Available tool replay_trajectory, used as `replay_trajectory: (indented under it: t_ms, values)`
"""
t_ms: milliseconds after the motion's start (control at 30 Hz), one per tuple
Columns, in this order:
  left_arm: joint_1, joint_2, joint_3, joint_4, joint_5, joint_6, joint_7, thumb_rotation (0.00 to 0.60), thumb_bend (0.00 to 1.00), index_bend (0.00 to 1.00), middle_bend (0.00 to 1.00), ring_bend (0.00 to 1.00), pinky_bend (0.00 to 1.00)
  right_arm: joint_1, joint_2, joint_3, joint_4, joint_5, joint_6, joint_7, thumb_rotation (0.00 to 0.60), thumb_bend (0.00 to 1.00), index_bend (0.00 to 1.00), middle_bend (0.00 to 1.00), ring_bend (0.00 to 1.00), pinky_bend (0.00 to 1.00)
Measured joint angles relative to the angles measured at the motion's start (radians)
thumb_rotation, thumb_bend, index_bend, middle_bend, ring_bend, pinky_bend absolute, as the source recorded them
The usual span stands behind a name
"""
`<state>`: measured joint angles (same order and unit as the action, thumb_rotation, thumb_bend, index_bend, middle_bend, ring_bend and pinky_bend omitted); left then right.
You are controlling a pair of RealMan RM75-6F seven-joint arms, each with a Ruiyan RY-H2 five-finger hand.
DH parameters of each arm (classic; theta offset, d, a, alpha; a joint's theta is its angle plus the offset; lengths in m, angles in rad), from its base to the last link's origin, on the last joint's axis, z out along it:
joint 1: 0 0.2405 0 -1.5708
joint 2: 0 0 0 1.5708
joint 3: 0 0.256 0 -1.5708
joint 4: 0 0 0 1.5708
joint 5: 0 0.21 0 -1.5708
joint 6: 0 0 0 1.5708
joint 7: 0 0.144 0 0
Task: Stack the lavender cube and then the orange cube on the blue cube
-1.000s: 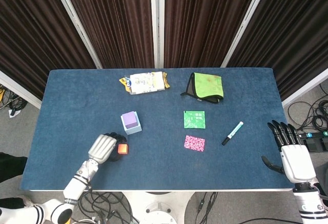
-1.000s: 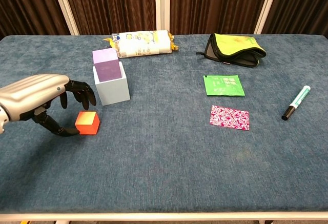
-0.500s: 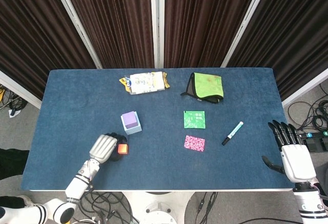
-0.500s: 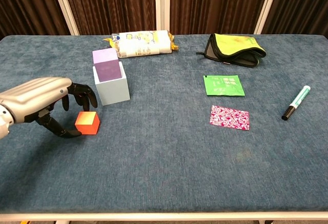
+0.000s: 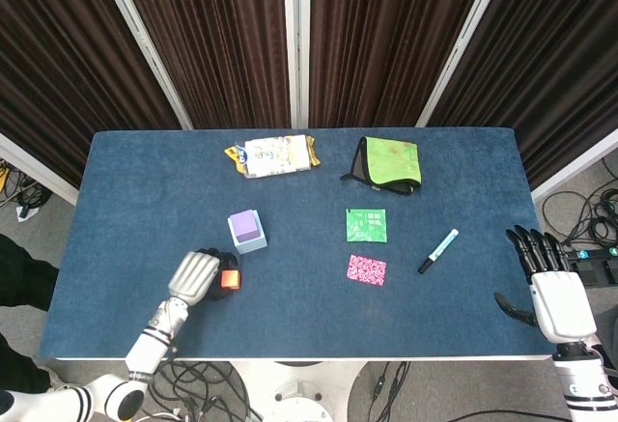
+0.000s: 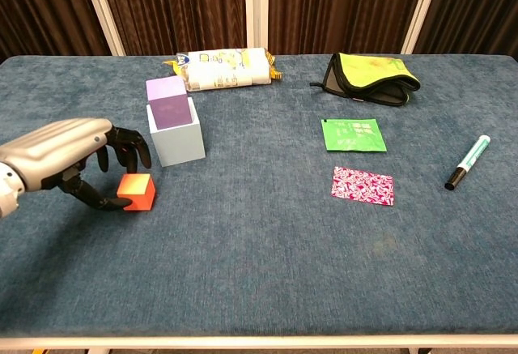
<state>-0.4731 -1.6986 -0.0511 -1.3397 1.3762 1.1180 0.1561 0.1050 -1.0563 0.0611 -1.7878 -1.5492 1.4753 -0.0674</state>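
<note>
The lavender cube (image 5: 243, 223) (image 6: 167, 89) sits on top of the pale blue cube (image 5: 254, 243) (image 6: 178, 142) left of the table's middle. Just in front and to the left of that stack, my left hand (image 5: 193, 275) (image 6: 61, 151) pinches the orange cube (image 5: 230, 280) (image 6: 136, 191) between thumb and fingers. The orange cube looks slightly tilted and barely off the cloth. My right hand (image 5: 552, 282) hangs at the table's right front corner, fingers apart and holding nothing; only the head view shows it.
At the back lie a snack packet (image 5: 275, 155) (image 6: 225, 68) and a green-yellow pouch (image 5: 388, 163) (image 6: 372, 74). A green sachet (image 5: 366, 225), a pink patterned card (image 5: 367, 269) and a marker pen (image 5: 438, 250) lie right of centre.
My left hand's thumb has closed in on the orange cube, and the cube has shifted slightly up and left with a small tilt. The right hand has stayed still.
</note>
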Motion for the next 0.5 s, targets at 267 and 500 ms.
replay_trajectory:
  t_ms: [267, 500]
  values:
    - [0.021, 0.052, -0.011, -0.042, -0.015, 0.027, -0.002, 0.600, 0.29, 0.47, 0.62, 0.42, 0.48, 0.000, -0.001, -0.001, 0.000, -0.002, 0.001, -0.004, 0.600, 0.13, 0.02, 0.05, 0.00, 0.00]
    - [0.042, 0.172, -0.029, -0.100, -0.025, 0.065, 0.009, 0.600, 0.29, 0.47, 0.62, 0.42, 0.48, -0.002, -0.006, -0.005, 0.004, -0.009, 0.003, -0.006, 0.600, 0.13, 0.02, 0.05, 0.00, 0.00]
